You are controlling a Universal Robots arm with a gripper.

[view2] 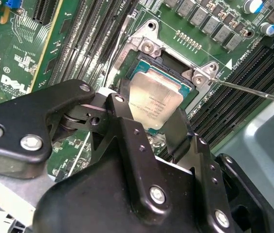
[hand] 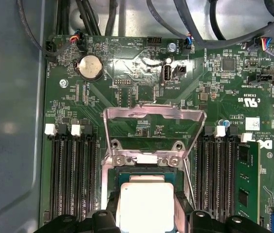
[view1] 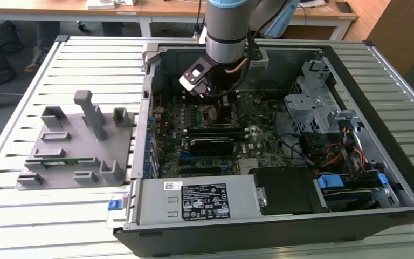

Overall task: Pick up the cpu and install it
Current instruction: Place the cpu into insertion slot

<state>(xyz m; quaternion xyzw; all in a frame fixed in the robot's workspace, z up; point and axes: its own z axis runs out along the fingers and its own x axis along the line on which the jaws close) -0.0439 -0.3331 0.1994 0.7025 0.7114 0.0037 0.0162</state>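
The cpu (view2: 152, 97) is a flat square chip with a silver-white top. It sits low over the black socket (view2: 141, 60) on the green motherboard, and my gripper (view2: 150, 114) is shut on it, a black finger (view2: 122, 114) pressed against each of two opposite edges. In the first wrist view the cpu (hand: 146, 196) lies between the same fingers (hand: 108, 216), just below the raised metal load plate (hand: 153, 119). In the exterior view the gripper (view1: 220, 105) reaches down inside the open computer case, over the middle of the motherboard (view1: 257, 116).
The socket's thin lever (view2: 253, 91) sticks out sideways. Memory slots (hand: 71, 179) run along both sides of the socket, one holding a green stick (hand: 246, 187). Cables (hand: 195, 29), a drive cage (view1: 315, 102) and the power supply (view1: 200, 199) crowd the case. A grey fixture (view1: 70, 145) sits outside it.
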